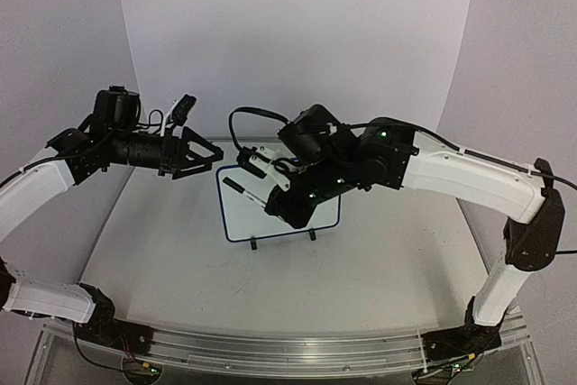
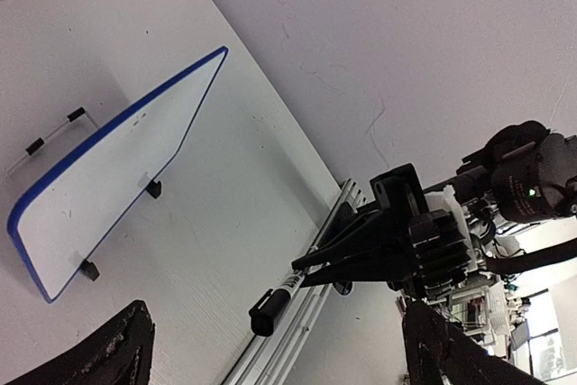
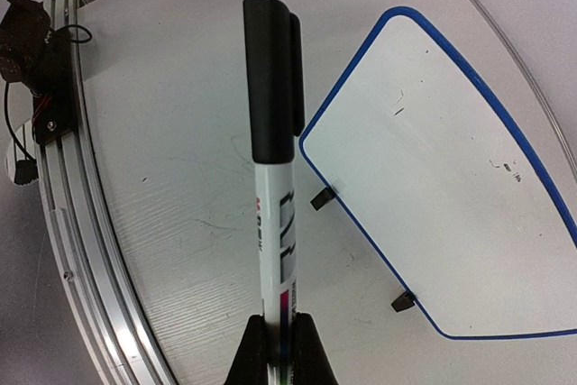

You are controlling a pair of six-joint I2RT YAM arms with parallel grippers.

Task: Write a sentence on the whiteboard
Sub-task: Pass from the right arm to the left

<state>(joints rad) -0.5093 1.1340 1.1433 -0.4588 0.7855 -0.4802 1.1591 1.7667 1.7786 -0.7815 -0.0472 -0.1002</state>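
The whiteboard (image 1: 284, 218) stands on two small black feet at the table's middle, white with a thin blue frame. Its face (image 3: 451, 196) carries only a few tiny dark specks; the sentence is not in view. My right gripper (image 3: 279, 342) is shut on the tail of a black-and-white marker (image 3: 275, 178). The black cap is on and points away from the fingers, just left of the board. From above, the right gripper (image 1: 270, 203) holds the marker (image 1: 243, 190) over the board's left edge. My left gripper (image 1: 212, 158) hovers open and empty, a short way from the cap (image 2: 266, 313).
An aluminium rail (image 1: 288, 349) runs along the table's near edge, also seen as the rail (image 3: 72, 223) in the right wrist view. A black mount with wires (image 3: 32, 51) sits at its end. A white backdrop rises behind the table.
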